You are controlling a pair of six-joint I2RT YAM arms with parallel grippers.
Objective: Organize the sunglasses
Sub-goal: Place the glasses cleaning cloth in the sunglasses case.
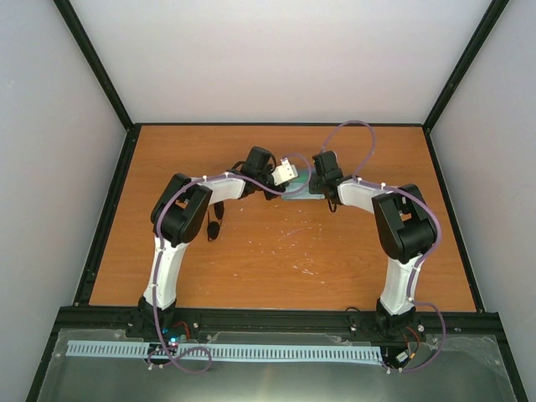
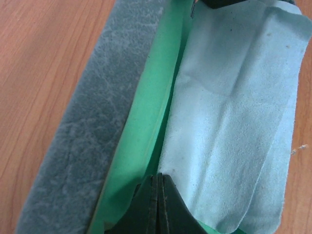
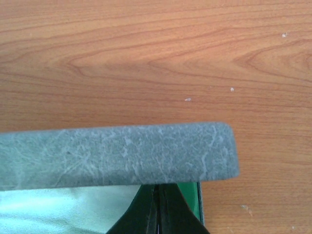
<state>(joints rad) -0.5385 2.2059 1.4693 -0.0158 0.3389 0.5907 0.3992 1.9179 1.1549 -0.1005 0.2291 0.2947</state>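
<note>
Sunglasses [image 1: 214,222], as I judge the small dark shape, lie on the bench [image 1: 335,260] at 8 o'clock from both hands, long axis near 12-to-6, beside the left arm. Left hand [image 2: 158,204] and right hand [image 3: 158,209] are apart at the open case [image 2: 83,146], where the cloth [image 2: 229,112] lies. I judge the left arm is nearer.

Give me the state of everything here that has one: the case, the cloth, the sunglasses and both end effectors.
case: open, green lining showing.
cloth: folded, lying across the open case.
sunglasses: outside the case, on the table; too small to tell whether they are folded.
left end effector: shut, at the cloth's near edge.
right end effector: shut, by the case's grey flap.
</note>
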